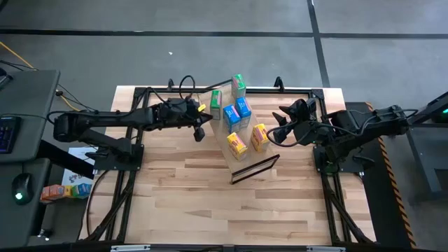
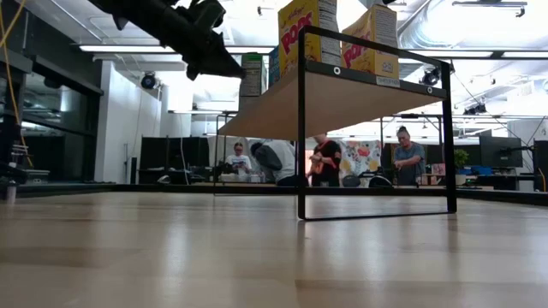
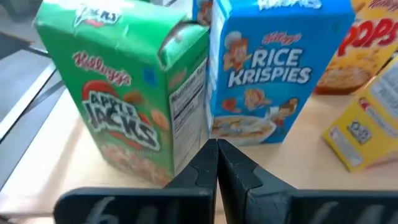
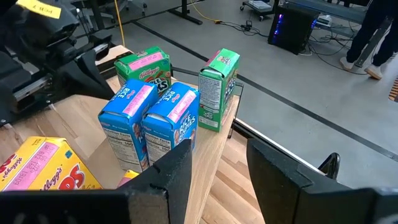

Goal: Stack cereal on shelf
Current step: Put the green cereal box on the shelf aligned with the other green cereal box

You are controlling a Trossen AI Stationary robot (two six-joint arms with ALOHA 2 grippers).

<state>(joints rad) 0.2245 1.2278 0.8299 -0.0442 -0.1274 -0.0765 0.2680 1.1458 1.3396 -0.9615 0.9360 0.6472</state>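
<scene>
The shelf [image 1: 269, 159] is a tilted light-wood board on a thin dark frame [image 2: 377, 128]. All six cereal boxes stand on it. Two are green [image 1: 238, 85] [image 1: 215, 102], two blue [image 1: 231, 116] [image 1: 243, 107], and two yellow [image 1: 236, 145] [image 1: 259, 136]. My left gripper [image 3: 217, 148] is shut, its tips close in front of a green box [image 3: 124, 99] and a blue box [image 3: 267, 68]. My right gripper [image 4: 217, 155] is open and hovers off the shelf's right side, clear of the boxes. My left gripper is shut, with its fingertips [image 3: 208, 152] level at the green box's lower corner [image 3: 186, 158], beside the gap to the blue box. I cannot tell whether the tips touch the box or stop just short of it.
Bare butcher-block tabletop [image 1: 210, 203] lies toward the near edge. Dark arm frames run along the table's left [image 1: 112, 203] and right [image 1: 343, 203] sides. People [image 2: 325, 162] stand in the room beyond the table. A small box [image 1: 56, 190] sits off the table at the left.
</scene>
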